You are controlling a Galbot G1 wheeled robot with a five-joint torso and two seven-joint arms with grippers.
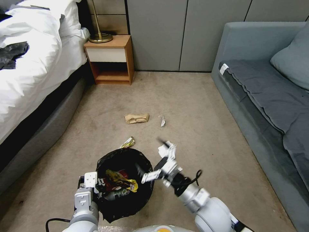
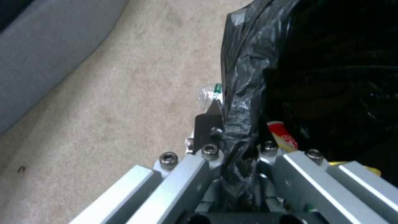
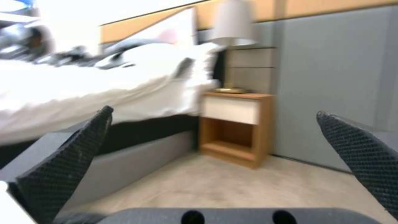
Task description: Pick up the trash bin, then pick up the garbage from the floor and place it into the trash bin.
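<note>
Soft, even indoor light fills the room, with faint shadows on the carpet (image 1: 193, 103). The white bedding (image 3: 83, 84) is overexposed in the right wrist view, which is smeared by motion blur. The right claw (image 1: 151, 158) blurs in the head view. The left wrist view is soft, and the bin liner (image 2: 323, 77) is nearly featureless black.

Bedroom corner, beige carpet and grey panels everywhere

We're looking at a worn beige carpet (image 1: 193, 106) running back to a grey panelled wall (image 1: 180, 32). On our left sits a bed (image 1: 35, 80) with rumpled white bedding over a grey upholstered base, and right beside it a small wooden nightstand (image 1: 111, 59) with a white drawer and an open shelf, a brass lamp base (image 1: 100, 37) on top. On the right there's a blue-grey sofa (image 1: 267, 93) with a darker throw and a cushion (image 1: 294, 58).
</note>
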